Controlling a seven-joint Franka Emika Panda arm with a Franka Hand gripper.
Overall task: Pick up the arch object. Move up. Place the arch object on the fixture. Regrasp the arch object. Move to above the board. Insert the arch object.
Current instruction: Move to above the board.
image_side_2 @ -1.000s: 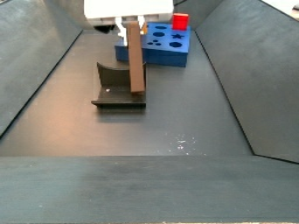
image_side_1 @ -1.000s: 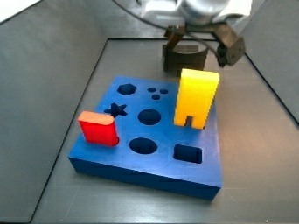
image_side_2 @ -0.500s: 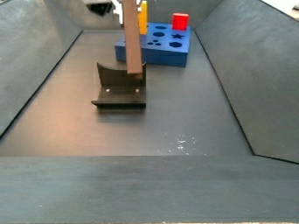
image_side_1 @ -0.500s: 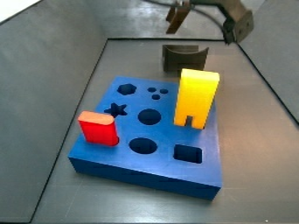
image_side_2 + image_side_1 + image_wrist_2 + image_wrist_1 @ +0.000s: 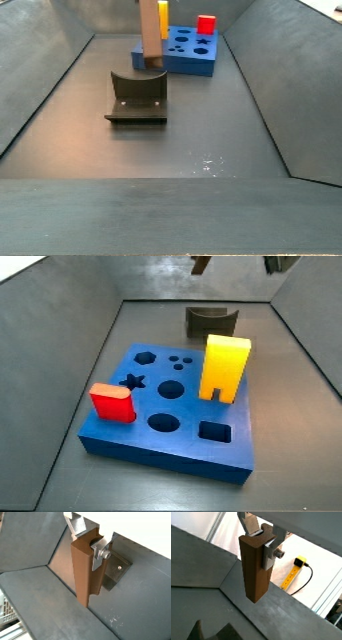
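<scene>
Grey bin floor [image 5: 201, 130]; gripper [image 5: 259, 538] aloft clamping arch object [image 5: 254, 569]; fixture [image 5: 136, 96] below; board [image 5: 174, 406]

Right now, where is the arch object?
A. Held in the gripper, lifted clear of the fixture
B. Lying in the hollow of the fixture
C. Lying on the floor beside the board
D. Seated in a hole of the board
A. In both wrist views the gripper has its fingers clamped on the top of the arch object, which hangs above the floor; in a side view the fixture stands bare.
</scene>
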